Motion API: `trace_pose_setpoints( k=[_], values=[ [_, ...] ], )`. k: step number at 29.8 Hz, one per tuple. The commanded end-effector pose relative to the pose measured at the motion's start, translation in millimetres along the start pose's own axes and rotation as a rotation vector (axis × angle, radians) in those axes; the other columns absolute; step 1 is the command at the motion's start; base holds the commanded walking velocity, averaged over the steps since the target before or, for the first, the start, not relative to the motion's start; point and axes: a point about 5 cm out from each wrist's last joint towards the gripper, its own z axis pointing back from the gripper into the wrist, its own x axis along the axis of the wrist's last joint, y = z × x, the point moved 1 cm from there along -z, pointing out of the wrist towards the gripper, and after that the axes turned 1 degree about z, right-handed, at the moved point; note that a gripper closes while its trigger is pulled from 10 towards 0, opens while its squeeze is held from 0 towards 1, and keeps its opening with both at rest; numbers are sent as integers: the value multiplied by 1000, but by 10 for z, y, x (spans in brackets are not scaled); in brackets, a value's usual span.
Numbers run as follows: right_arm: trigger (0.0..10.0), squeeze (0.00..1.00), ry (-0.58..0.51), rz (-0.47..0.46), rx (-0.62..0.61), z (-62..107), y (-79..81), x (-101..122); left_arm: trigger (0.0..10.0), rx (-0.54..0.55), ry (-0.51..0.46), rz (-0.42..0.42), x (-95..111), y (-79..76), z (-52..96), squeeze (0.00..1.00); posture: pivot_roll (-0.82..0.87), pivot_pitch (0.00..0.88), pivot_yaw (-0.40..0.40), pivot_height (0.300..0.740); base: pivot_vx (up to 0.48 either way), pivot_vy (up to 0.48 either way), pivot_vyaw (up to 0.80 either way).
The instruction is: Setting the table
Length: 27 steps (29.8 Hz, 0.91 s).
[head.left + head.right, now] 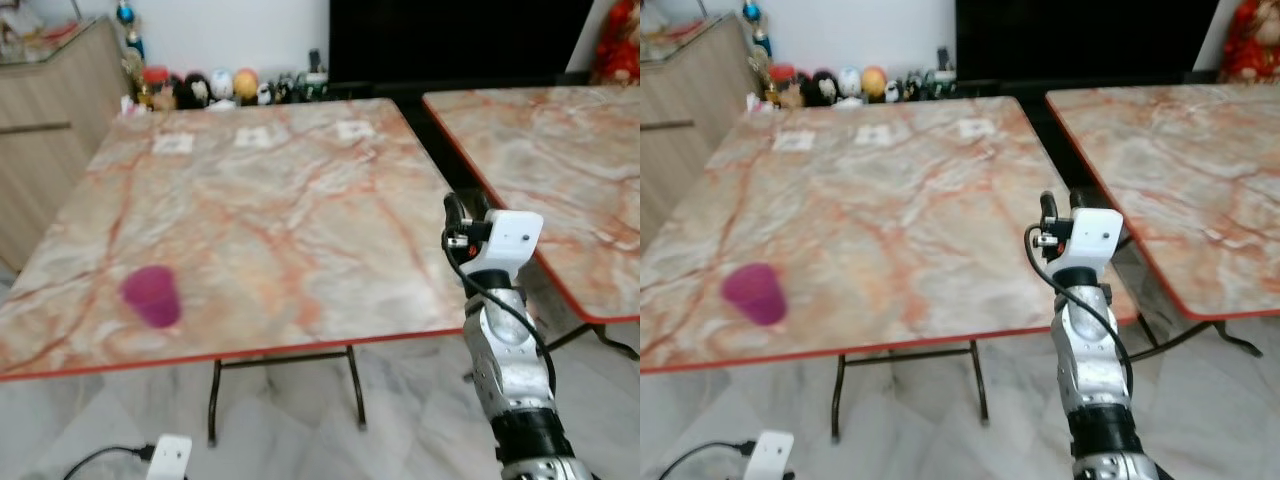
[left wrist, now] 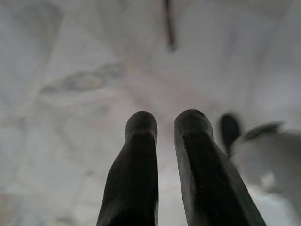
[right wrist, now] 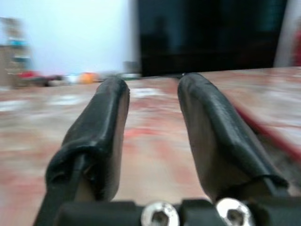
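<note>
The pink cup (image 1: 151, 295) is seen on the near-left part of the bench (image 1: 300, 210), well left of the right claw (image 3: 150, 136), which is raised at the bench's near-right edge, parted and empty. The left claw (image 2: 164, 155), nearly closed and holding nothing, is hung low over the floor, so neither arm is judged close to the cup

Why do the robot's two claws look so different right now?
The right claw is raised beside the marble table, well above its top; the left claw hangs low, aimed at the floor. The right claw's fingers stand wide apart; the left claw's show a narrow gap. Both have two long black fingers, and both hold nothing.
</note>
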Motion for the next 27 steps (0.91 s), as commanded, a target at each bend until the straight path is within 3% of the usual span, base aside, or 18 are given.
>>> trace_pose_setpoints(
  k=[1, 18, 23, 27],
  values=[
    [10000, 0, -4, 18, -10, -12, -74, 39, 10000, -5, 3, 17, 2, -28, -2, 0, -69, 36, 16, 740, 0, 480, 0],
    [10000, 0, 8, 14, 9, -11, -40, 30, 10000, 1, 10, 25, -29, -13, 6, 0, -61, 50, 14, 740, 0, 480, 0],
    [10000, 0, 5, 29, 24, -6, -16, 34, 10000, 2, 3, 22, -22, -8, 6, 0, -56, 55, 15, 740, 0, 60, 0],
    [10000, 0, -2, 28, 25, 3, -13, 45, 10000, 2, 2, 19, -20, -4, 5, 0, -57, 56, 16, 740, 0, 0, 753]
  ],
)
